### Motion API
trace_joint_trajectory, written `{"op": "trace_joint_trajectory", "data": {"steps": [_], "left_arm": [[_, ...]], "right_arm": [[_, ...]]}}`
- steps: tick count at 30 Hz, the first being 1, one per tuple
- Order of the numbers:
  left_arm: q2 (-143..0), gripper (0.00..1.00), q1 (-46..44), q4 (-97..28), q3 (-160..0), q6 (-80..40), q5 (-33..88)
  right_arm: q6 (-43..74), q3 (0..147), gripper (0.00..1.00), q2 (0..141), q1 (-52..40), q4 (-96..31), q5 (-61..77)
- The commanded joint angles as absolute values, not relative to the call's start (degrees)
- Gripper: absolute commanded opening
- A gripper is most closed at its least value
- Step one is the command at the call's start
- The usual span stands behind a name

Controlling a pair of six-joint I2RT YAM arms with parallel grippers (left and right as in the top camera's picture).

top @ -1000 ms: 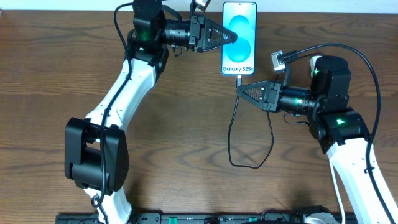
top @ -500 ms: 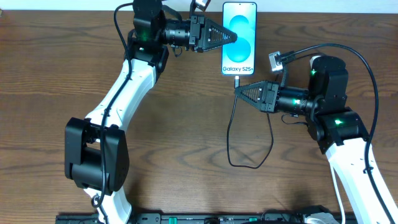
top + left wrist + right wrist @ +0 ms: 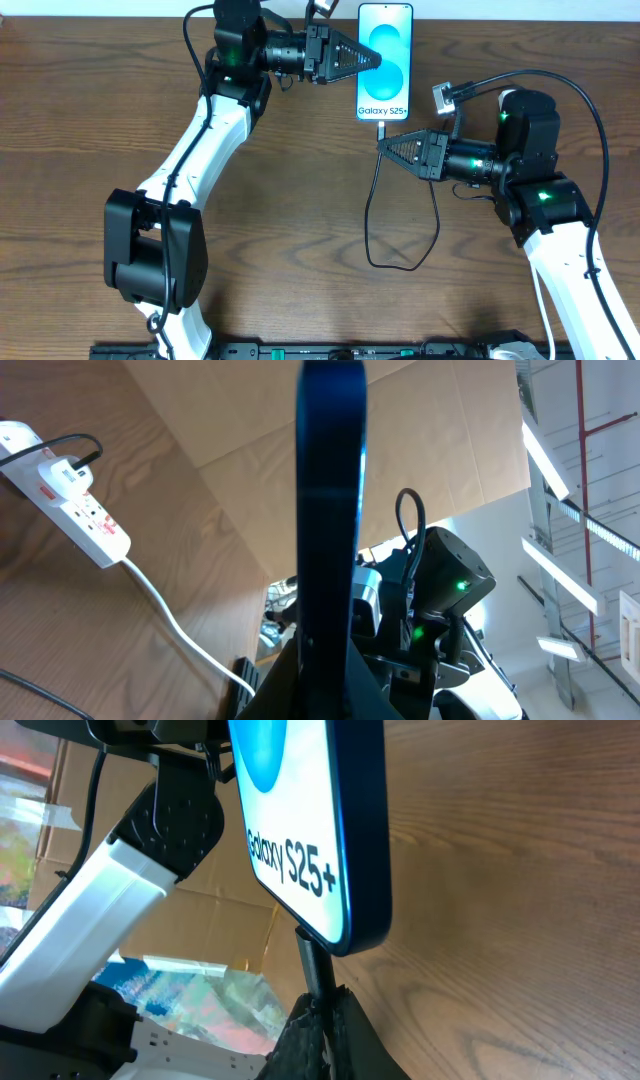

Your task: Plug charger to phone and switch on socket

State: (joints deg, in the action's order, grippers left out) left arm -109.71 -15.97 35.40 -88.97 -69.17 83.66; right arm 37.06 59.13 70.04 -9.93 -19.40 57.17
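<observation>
A glossy rectangular phone (image 3: 384, 62) with a bright blue-teal screen is held in the air above a dark, wood-grain table (image 3: 290, 220). The left gripper (image 3: 377, 58), black and triangular, is clamped on one long side of the phone. From the left wrist, the phone shows only as a thin dark slab. The right gripper (image 3: 381, 146) pinches the charger (image 3: 367, 235), a thin black cable looping over the table. Its plug tip meets the phone's bottom edge, but how far it is seated cannot be told. The socket (image 3: 78, 500), a white plastic strip with red marks, appears only in the left wrist view, cut off at the frame's edge.
</observation>
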Motion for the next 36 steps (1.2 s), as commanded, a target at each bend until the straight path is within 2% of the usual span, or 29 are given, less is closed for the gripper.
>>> {"op": "trace_joint_trajectory", "data": {"steps": [1, 36], "left_arm": [[-108.6, 0.07, -16.1, 36.1, -90.1, -68.8, 83.2], [-108.6, 0.07, -16.1, 36.1, -90.1, -67.7, 84.4]], "right_arm": [[37.5, 59.2, 0.01, 69.8, -10.2, -19.0, 57.6], [38.3, 59.2, 0.01, 69.8, -10.1, -16.2, 57.5]]}}
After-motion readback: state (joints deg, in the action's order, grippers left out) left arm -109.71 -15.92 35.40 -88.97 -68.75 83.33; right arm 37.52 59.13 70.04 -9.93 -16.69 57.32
